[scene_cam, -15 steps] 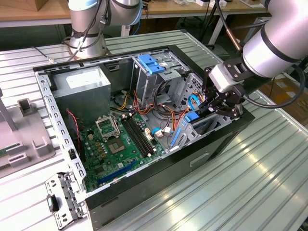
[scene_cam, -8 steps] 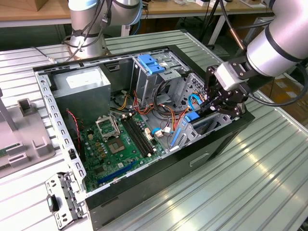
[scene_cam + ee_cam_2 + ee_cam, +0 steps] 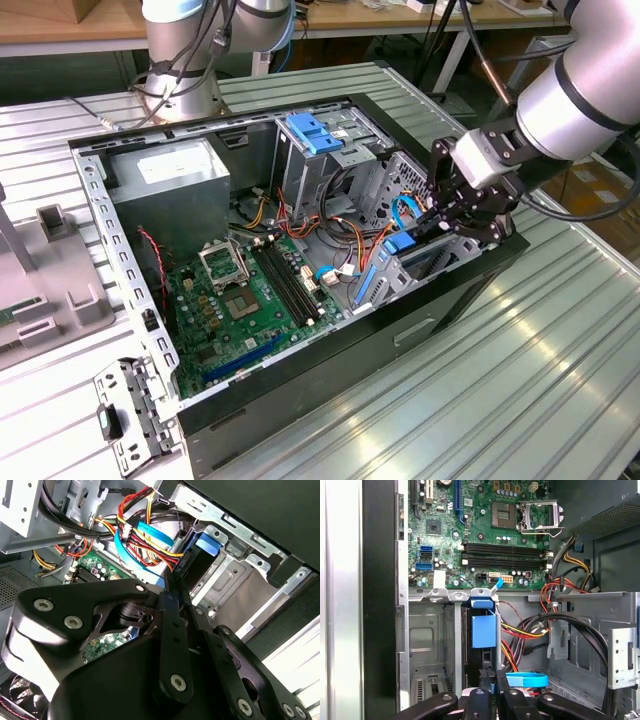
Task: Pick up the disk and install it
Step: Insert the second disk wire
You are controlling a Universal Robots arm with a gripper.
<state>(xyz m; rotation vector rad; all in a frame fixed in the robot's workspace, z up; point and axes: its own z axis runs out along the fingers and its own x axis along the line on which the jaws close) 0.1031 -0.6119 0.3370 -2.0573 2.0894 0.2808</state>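
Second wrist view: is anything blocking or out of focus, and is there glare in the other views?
In the second wrist view the black gripper linkage looms close and blurs at the lower edge; cables behind read sharp. In the exterior view the ribbed metal table throws bright glare. In the first wrist view the motherboard is evenly lit and sharp.

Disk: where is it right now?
The disk stands on edge in the drive bay at the case's corner on the exterior view's right, beside the blue data cable, with the claw at its end.
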